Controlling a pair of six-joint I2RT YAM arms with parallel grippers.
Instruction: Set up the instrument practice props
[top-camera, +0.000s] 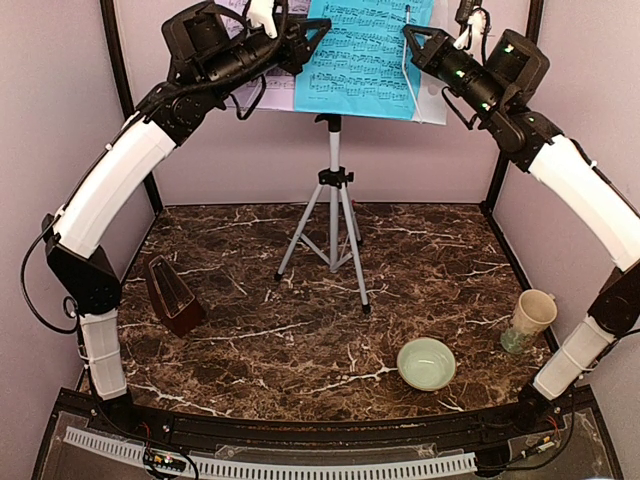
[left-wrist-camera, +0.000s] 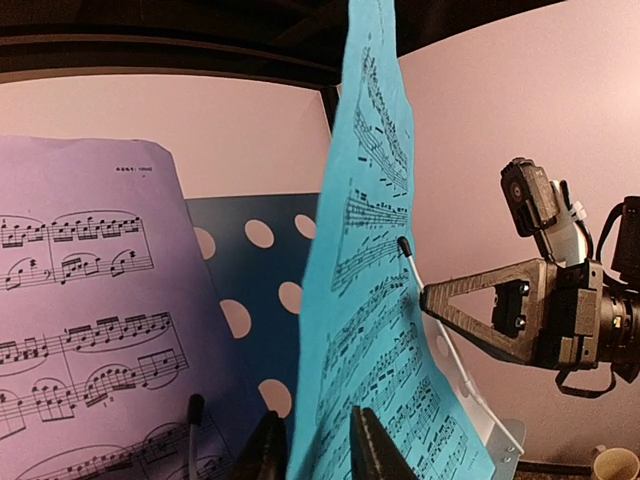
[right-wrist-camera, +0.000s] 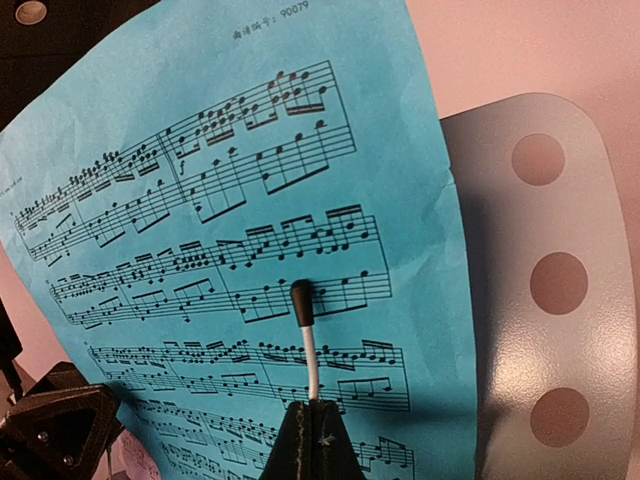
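We see the left gripper (left-wrist-camera: 318, 445) open at the left edge of the cyan sheet-music page (top-camera: 365, 60), which bows forward off the white perforated desk (right-wrist-camera: 560, 350) of the silver tripod music stand (top-camera: 333, 215). The right gripper (right-wrist-camera: 312, 425) has its fingers pressed together on the desk's white retaining wire (right-wrist-camera: 310, 350), which crosses the front of the cyan page. The lavender sheet-music page (left-wrist-camera: 80, 320) leans on the desk just left of it. The dark reddish-brown metronome (top-camera: 172, 295) sits on the marble tabletop (top-camera: 300, 350), left of the stand and well apart from it.
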